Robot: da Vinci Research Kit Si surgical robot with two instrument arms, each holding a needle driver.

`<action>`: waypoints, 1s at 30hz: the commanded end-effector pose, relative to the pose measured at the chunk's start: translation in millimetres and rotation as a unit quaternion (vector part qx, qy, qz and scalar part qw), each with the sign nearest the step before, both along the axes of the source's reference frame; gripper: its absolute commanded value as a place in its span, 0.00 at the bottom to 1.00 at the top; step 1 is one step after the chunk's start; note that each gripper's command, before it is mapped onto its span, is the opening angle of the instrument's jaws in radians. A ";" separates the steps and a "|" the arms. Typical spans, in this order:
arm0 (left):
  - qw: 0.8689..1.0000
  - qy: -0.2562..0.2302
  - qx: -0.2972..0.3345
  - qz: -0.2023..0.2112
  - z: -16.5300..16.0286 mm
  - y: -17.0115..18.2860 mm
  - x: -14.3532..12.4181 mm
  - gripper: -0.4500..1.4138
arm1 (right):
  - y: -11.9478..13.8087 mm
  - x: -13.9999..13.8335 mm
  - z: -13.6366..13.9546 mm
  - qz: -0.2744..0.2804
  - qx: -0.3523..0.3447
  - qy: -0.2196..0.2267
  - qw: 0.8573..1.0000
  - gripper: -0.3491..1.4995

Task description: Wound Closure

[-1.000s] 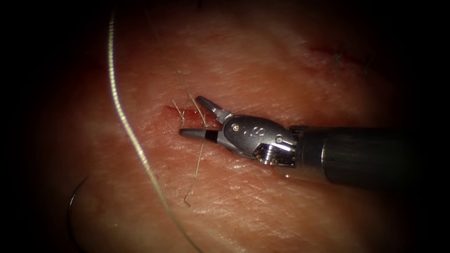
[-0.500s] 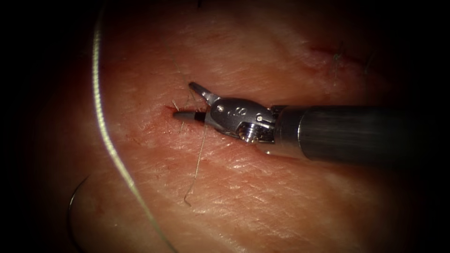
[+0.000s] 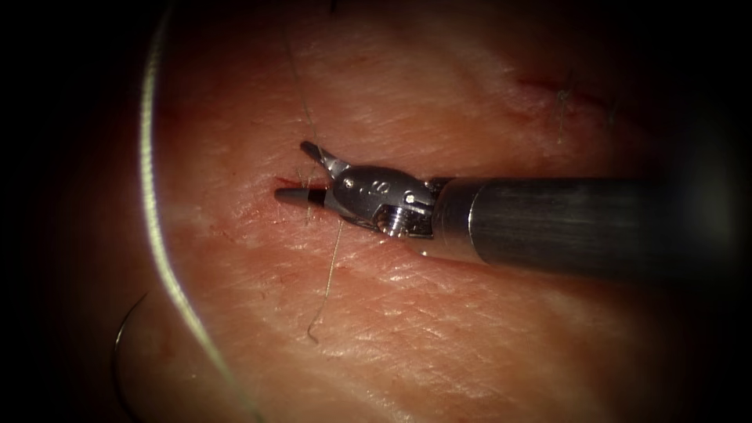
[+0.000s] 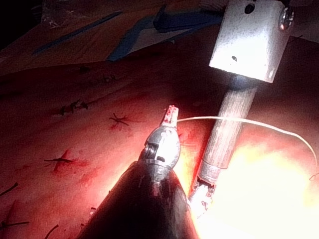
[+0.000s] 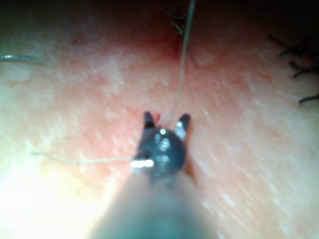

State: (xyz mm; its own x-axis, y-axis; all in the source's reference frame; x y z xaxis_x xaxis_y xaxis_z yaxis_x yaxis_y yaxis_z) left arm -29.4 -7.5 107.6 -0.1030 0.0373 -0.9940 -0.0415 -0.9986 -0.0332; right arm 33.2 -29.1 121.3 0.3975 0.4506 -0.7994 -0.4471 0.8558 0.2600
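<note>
The tissue [image 3: 439, 329] is lying across the endoscope view, its short cut [image 3: 291, 182] showing red just left of centre. The right arm's tool [image 3: 295, 171] is reaching in from the right, its 2 jaws spread wide over the cut and gripping nothing, a fine strand of thread [image 3: 329, 274] running between them and trailing down to a loose end. In the right wrist view the same tool [image 5: 164, 119] is sitting with its jaws parted around that strand [image 5: 180, 74]. A thicker, bright run of thread [image 3: 153, 219] is curving down the far left. The needle [image 3: 119, 345] is lying on the tissue well left of the cut, held by neither tool. In the left wrist view the left arm's tool [image 4: 169, 115] is pinching a pale thread [image 4: 239, 119].
</note>
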 end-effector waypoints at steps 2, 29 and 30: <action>1.000 -0.002 -0.002 0.001 0.2 0.1 -0.7 0.00 | -0.2 0.8 0.3 0.002 -0.002 0.004 1.000 0.99; 0.996 0.085 -0.017 -0.033 0.7 -2.0 12.1 0.00 | -4.1 -8.0 -7.7 0.000 -0.001 0.082 0.997 0.99; 0.996 0.085 -0.017 -0.033 0.7 -2.0 12.1 0.00 | -4.1 -8.0 -7.7 0.000 -0.001 0.082 0.997 0.99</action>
State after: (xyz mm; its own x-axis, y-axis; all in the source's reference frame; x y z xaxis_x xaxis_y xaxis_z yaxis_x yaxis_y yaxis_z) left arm -15.1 -9.9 107.9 -0.3010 0.0162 -0.9535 -0.1202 -0.9925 0.0211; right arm 24.0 -33.1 112.4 0.2560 0.4457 -0.8578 -0.4001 0.8566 0.3257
